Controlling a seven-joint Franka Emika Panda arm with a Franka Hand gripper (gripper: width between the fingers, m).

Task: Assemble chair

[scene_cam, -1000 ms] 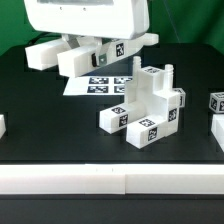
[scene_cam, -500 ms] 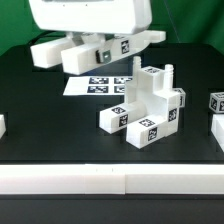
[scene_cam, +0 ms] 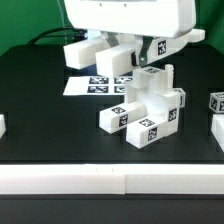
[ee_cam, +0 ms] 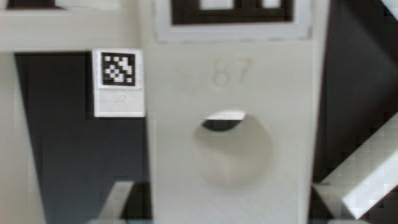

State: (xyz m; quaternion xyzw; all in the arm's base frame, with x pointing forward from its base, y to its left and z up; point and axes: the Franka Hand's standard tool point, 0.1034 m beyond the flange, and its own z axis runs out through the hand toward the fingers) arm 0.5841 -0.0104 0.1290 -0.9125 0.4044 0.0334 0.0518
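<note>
Where the exterior view catches it, the chair's white panel (scene_cam: 118,56) hangs in the air under the robot arm (scene_cam: 125,15). It is above the joined cluster of blocks (scene_cam: 145,108) standing on the black table (scene_cam: 50,140), with its tagged end close above the cluster's upright peg (scene_cam: 167,70). The wrist view gives what that view hides: the panel's flat face, with a small hole (ee_cam: 222,122) and a square tag (ee_cam: 116,72) beside it, runs between the two fingers (ee_cam: 349,198) of the gripper (ee_cam: 231,200). The jaws stand partly closed against the panel's edges and hold it. Only the exterior view shows the rest: the marker board (scene_cam: 100,86) lies flat behind the cluster toward that view's left. Loose chair blocks (scene_cam: 216,102) sit well off to the cluster's right, and another piece (scene_cam: 2,125) sits well to its left. A long white rail (scene_cam: 110,180) lies in front of the cluster.
</note>
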